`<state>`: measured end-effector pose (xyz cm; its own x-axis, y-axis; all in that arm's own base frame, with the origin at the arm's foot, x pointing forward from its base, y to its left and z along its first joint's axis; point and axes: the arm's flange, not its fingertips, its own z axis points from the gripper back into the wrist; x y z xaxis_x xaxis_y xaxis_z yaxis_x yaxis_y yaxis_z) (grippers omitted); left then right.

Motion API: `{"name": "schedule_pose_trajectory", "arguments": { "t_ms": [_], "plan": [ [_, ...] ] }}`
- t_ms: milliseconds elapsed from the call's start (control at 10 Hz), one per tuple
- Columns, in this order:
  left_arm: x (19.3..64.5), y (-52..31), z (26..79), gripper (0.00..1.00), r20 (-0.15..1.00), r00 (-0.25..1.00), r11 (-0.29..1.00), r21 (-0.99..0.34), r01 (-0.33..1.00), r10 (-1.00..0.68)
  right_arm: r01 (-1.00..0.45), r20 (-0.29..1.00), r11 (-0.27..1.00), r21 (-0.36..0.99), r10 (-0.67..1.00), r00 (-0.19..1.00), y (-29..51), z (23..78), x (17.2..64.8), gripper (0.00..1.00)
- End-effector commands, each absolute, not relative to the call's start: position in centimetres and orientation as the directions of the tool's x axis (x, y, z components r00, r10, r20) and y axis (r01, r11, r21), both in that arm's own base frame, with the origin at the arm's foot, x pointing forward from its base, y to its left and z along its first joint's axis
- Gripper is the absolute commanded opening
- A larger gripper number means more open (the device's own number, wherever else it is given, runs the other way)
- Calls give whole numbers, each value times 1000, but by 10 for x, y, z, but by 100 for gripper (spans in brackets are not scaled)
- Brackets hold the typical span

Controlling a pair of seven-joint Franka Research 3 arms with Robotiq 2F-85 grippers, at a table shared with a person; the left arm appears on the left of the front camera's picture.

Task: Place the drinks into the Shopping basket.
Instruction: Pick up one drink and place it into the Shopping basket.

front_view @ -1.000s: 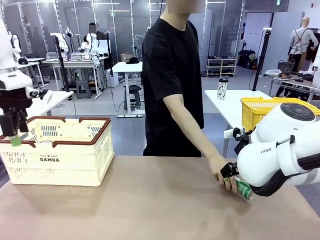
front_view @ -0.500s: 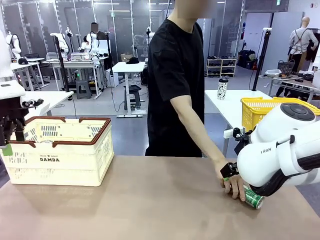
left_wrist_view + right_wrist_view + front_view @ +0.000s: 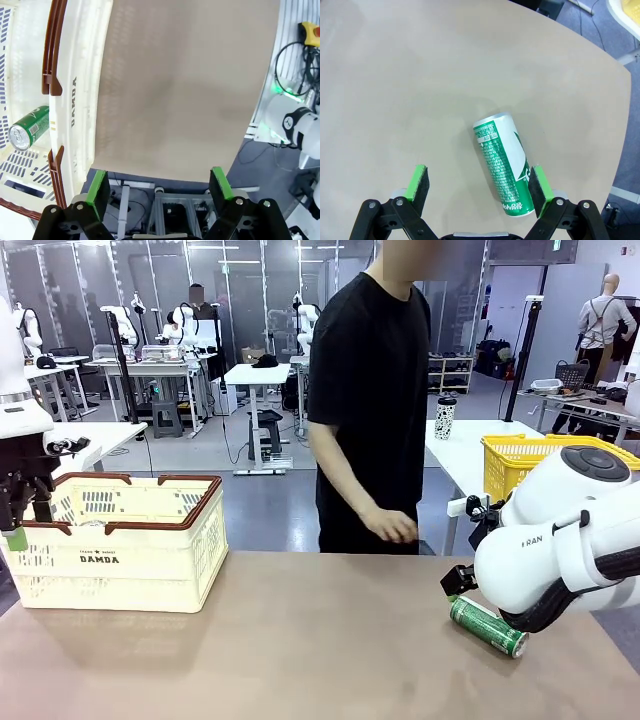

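A green can (image 3: 487, 626) lies on its side on the brown table at the right, just in front of my right arm. From the right wrist, this can (image 3: 502, 162) rests between my open right gripper (image 3: 480, 184) fingers, close to the right pad (image 3: 540, 184), not touched. The cream Shopping basket (image 3: 115, 558) with brown rim stands at the left. My left gripper (image 3: 25, 523) hangs open at its left end. Seen from the left wrist, another green can (image 3: 27, 128) lies inside the basket (image 3: 67, 75), and the left gripper (image 3: 159, 182) holds nothing.
A person in black stands at the far edge, one hand (image 3: 390, 527) drawn back above the table. Behind, a white table carries a yellow mesh basket (image 3: 530, 462) and a spotted tumbler (image 3: 445, 417). The table's rounded corner (image 3: 620, 100) is near the can.
The person laid the green can down on the table and pulled the hand away. My left gripper shifted left and lower beside the basket. The right arm stayed put.
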<state>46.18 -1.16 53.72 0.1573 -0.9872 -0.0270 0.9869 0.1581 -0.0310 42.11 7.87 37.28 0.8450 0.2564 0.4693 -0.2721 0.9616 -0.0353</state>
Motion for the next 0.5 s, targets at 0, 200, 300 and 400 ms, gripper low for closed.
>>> {"name": "schedule_pose_trajectory", "arguments": {
  "t_ms": [0, 200, 300, 400],
  "plan": [
    [461, -13, 541, 100, -37, 175, 176, -30, 984, -984, -276, 470, 960, -36, 260, 844, 78, 373, 421, 100],
    [461, -13, 541, 100, -37, 175, 176, -30, 984, -984, -272, 469, 962, -35, 256, 845, 79, 373, 421, 100],
    [461, -13, 541, 100, -37, 175, 176, -30, 984, -984, -299, 445, 953, -55, 292, 847, 75, 385, 413, 100],
    [461, -13, 541, 100, -37, 175, 176, -30, 984, -984, -338, 393, 937, -91, 346, 852, 67, 399, 405, 100]
  ]
}}
